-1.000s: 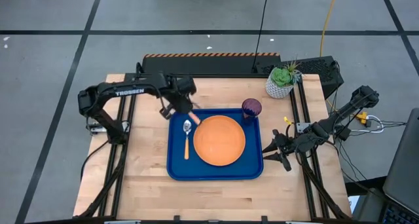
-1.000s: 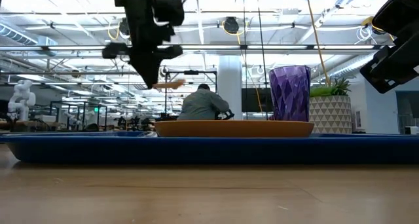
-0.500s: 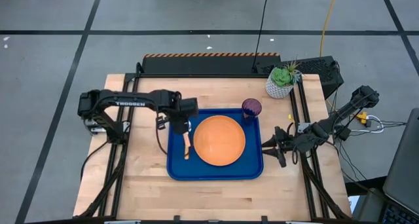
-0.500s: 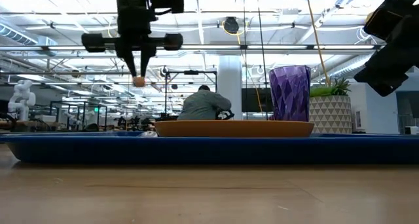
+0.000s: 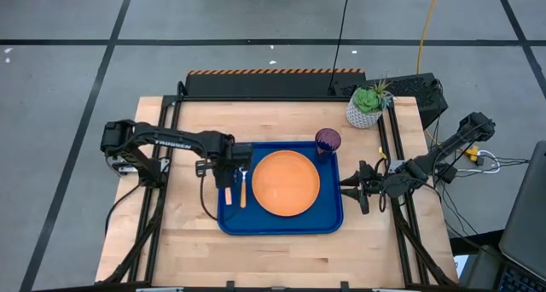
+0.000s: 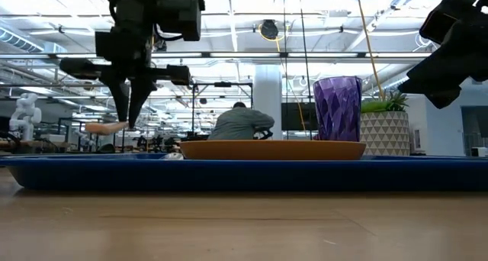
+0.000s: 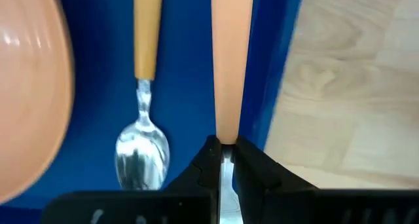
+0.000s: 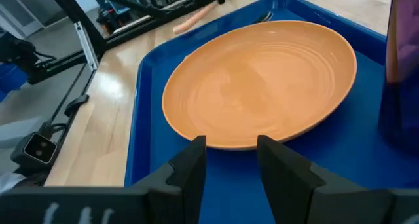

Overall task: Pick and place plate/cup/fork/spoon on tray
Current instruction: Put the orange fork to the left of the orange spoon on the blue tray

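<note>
The blue tray (image 5: pixel 328 219) lies mid-table with the orange plate (image 5: pixel 286 183) on it and the purple cup (image 5: pixel 328 140) standing in its far right corner. A spoon with a silver bowl and an orange handle (image 5: pixel 242 194) lies on the tray left of the plate; it also shows in the left wrist view (image 7: pixel 143 145). My left gripper (image 5: pixel 228 174) hangs over the tray's left part, shut on the fork (image 7: pixel 232 60), left of the spoon. My right gripper (image 5: pixel 365 189) is open and empty at the tray's right edge. My left gripper pinches the fork's metal neck (image 7: pixel 224 153), just below the tan handle, between its two fingers. The fingers (image 6: pixel 131 108) point down from above. The fork lies about level, its handle (image 6: pixel 105 127) pointing toward the table's near edge, above the tray's left part.
A white pot with a green plant (image 5: pixel 367 106) stands at the table's far right corner. Bare wood lies left of and in front of the tray. A person sits in the room behind the table (image 6: pixel 238 122).
My left gripper has carried the fork from the tray's far left corner toward the near edge and down. It has turned about, so the handle now runs beside the spoon. My right gripper has swung a little toward the far edge.
</note>
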### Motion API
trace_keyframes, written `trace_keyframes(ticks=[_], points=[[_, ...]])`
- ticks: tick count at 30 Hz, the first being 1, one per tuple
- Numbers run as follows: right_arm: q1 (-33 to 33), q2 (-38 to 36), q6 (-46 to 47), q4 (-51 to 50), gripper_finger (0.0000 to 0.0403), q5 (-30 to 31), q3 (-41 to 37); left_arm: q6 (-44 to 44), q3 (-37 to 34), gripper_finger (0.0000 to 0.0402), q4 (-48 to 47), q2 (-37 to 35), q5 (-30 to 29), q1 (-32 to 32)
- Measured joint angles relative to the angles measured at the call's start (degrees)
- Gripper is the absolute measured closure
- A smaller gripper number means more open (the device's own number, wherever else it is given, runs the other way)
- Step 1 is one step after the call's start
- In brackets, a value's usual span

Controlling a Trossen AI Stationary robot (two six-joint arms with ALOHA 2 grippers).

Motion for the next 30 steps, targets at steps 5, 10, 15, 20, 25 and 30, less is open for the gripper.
trace_keyframes(ticks=[5,10,15,20,25,30], points=[[0.0,0.0,0.2,0.0,0.0273,0.0,0.0,0.2,-2.8,0.0383,5.5,0.0,0.5,-1.2],[0.0,0.0,1.5,0.0,0.0273,-0.1,0.0,-0.3,-5.6,0.0383,10.6,0.0,0.5,-2.1],[0.0,0.0,1.7,0.1,0.0273,-0.2,0.0,0.5,-9.0,0.0383,13.7,0.0,0.4,-2.5],[0.0,0.0,1.7,1.3,0.0273,-0.3,0.0,2.1,-10.9,0.0383,15.9,0.0,-0.2,-2.5],[0.0,0.0,1.7,1.8,0.0273,-1.0,0.0,2.6,-11.3,0.0380,17.6,0.0,-0.8,-2.5],[0.0,0.0,1.4,1.8,0.0273,-2.0,0.0,3.0,-11.3,0.0364,17.7,0.0,-0.9,-2.4]])
